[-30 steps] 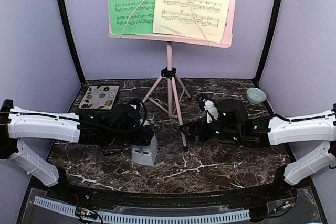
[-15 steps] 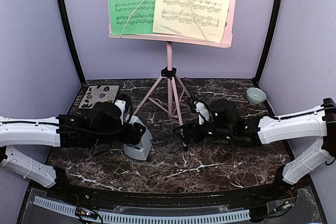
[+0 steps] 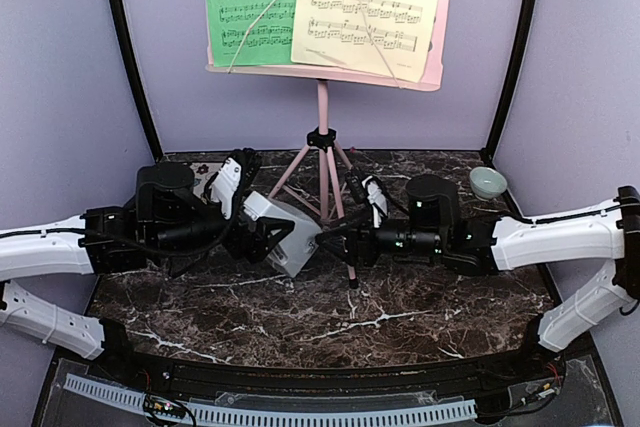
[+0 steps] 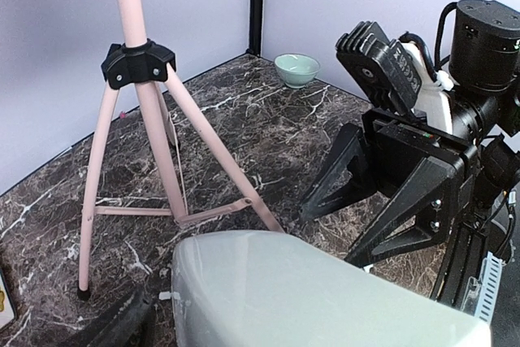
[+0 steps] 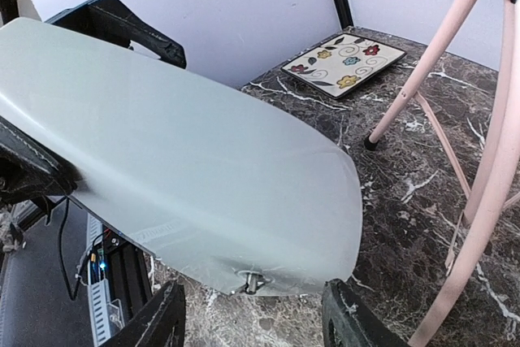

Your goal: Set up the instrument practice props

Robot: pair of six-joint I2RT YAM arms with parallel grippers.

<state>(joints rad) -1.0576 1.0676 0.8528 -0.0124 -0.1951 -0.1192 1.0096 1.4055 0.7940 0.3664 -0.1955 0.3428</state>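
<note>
The metronome point(image 3: 287, 237) is being held tilted above the bench point(image 3: 400, 317), grasped in the wide-open left gripper point(image 3: 262, 239). The right gripper point(image 3: 338, 239), partly open, is being pointed at it, just beside. The music stand point(image 3: 323, 137) is standing behind both grippers.

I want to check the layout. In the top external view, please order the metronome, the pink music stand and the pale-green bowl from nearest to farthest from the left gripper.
1. metronome: held tilted in the left gripper.
2. pink music stand: its legs just to the right, at centre.
3. pale-green bowl: far right, back corner.
</note>
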